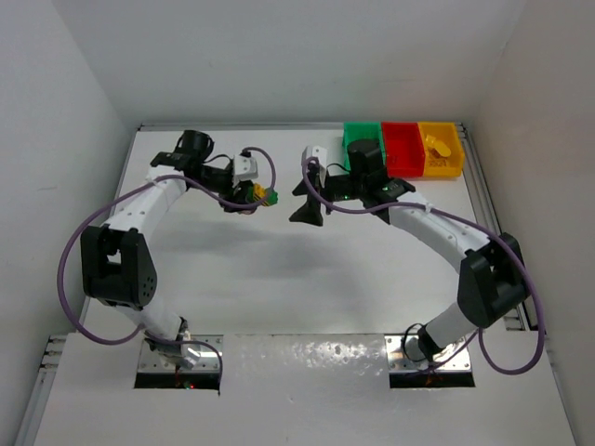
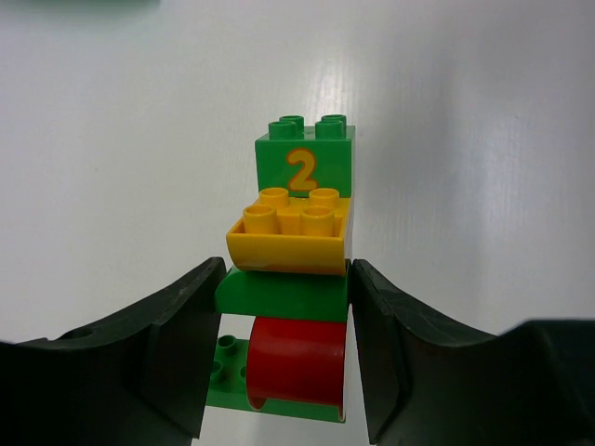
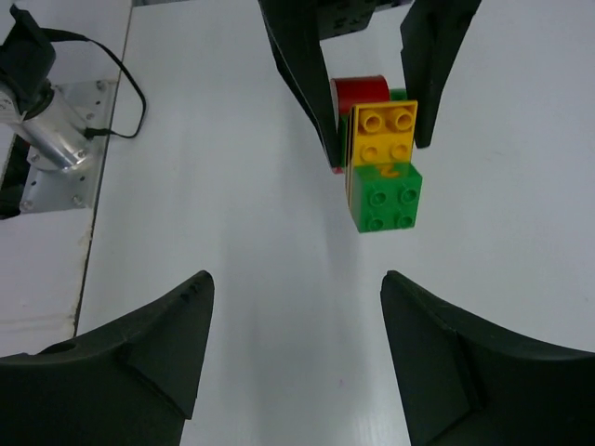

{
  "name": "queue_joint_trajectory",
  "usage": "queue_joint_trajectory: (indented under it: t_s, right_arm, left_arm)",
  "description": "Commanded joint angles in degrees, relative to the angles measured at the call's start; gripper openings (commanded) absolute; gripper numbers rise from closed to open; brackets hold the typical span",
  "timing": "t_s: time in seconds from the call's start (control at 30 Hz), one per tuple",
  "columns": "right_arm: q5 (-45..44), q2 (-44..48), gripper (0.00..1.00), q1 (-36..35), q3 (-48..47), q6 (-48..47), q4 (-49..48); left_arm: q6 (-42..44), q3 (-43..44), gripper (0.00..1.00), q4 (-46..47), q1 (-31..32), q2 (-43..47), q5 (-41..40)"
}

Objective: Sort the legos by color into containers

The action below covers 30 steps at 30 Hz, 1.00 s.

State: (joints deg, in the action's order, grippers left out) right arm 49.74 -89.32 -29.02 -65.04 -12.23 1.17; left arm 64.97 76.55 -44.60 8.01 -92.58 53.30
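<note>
My left gripper (image 2: 288,271) is shut on a stack of joined legos held above the white table. The stack has a green brick marked 2 (image 2: 305,163), a yellow brick (image 2: 290,237), a curved green brick (image 2: 284,295), a curved red brick (image 2: 296,362) and a green plate (image 2: 226,372). From above, this stack (image 1: 264,195) sits left of centre. My right gripper (image 3: 296,279) is open and empty, facing the stack (image 3: 389,197) from a short distance. The green (image 1: 356,137), red (image 1: 402,149) and yellow-orange (image 1: 446,163) containers stand in a row at the back right.
A yellow lego (image 1: 434,143) lies in the yellow-orange container. In the right wrist view, a metal mount with a cable (image 3: 51,130) sits at the table's left edge. Purple cables loop beside both arms.
</note>
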Motion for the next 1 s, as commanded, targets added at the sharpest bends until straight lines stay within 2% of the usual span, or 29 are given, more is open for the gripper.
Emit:
queue_joint_trajectory:
  t_s: [0.0, 0.23, 0.4, 0.63, 0.87, 0.9, 0.97]
  right_arm:
    - [2.7, -0.8, 0.72, -1.5, -2.5, 0.8, -2.8]
    - [1.2, -5.6, 0.72, -3.6, -6.1, 2.6, -3.9]
    - [-2.7, -8.6, 0.73, -5.1, -7.4, 2.6, -4.3]
    - [-3.7, -10.5, 0.72, -5.6, -7.6, 8.5, -9.4]
    - [-3.7, -10.3, 0.56, -5.9, -6.8, 10.1, -11.7]
    - [-3.7, -10.3, 0.48, -5.9, -6.7, 10.1, -11.9]
    - [-3.6, -10.5, 0.39, -6.0, -6.7, 10.2, -12.1]
  left_arm:
    - [10.9, 2.9, 0.00, -7.9, 0.7, 1.7, 5.2]
    - [16.2, 3.2, 0.00, -12.0, 1.1, 3.5, 5.9]
    - [16.5, 2.5, 0.00, -12.3, 1.4, 4.3, 6.1]
    - [16.5, 1.6, 0.00, -12.4, 1.8, 5.2, 6.4]
    - [16.3, 1.1, 0.00, -12.3, 2.0, 5.4, 6.2]
    - [15.9, 1.1, 0.00, -12.1, 2.0, 5.5, 6.3]
    - [15.2, 1.1, 0.00, -11.6, 2.1, 5.5, 6.3]
